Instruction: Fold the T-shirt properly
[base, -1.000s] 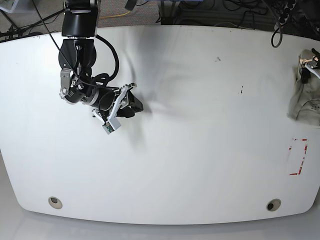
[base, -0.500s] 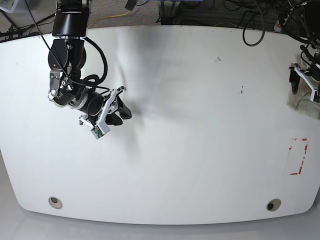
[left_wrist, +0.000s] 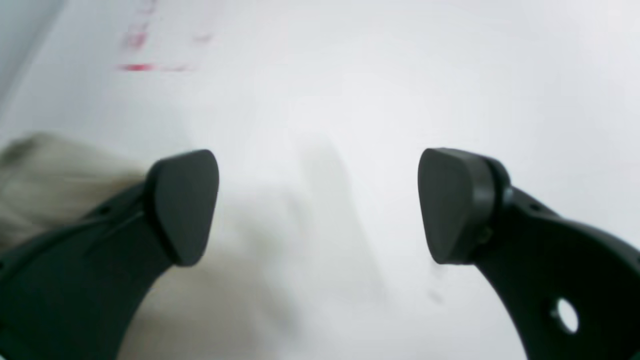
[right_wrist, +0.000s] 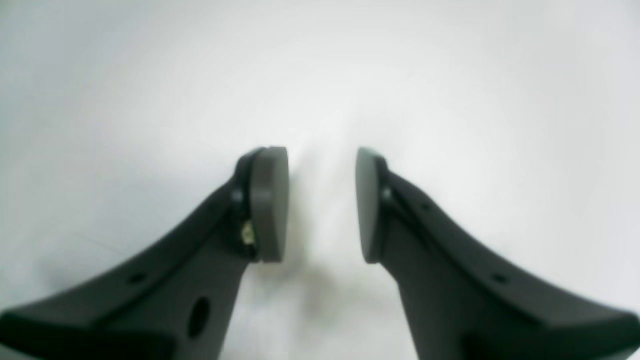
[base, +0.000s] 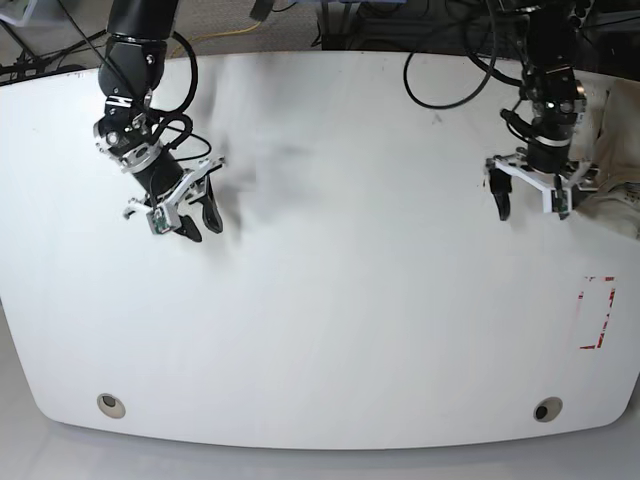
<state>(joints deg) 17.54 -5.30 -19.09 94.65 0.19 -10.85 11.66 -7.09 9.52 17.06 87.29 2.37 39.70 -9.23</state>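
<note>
Bare table (base: 330, 300) between arms; T-shirt (base: 615, 190) at right edge.

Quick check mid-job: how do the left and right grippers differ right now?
The left gripper has its fingers spread wide; the right gripper shows only a narrow gap between its fingers. The left gripper hangs beside the T-shirt at the table edge; the right gripper has only bare tabletop near it. Both hold nothing.
</note>
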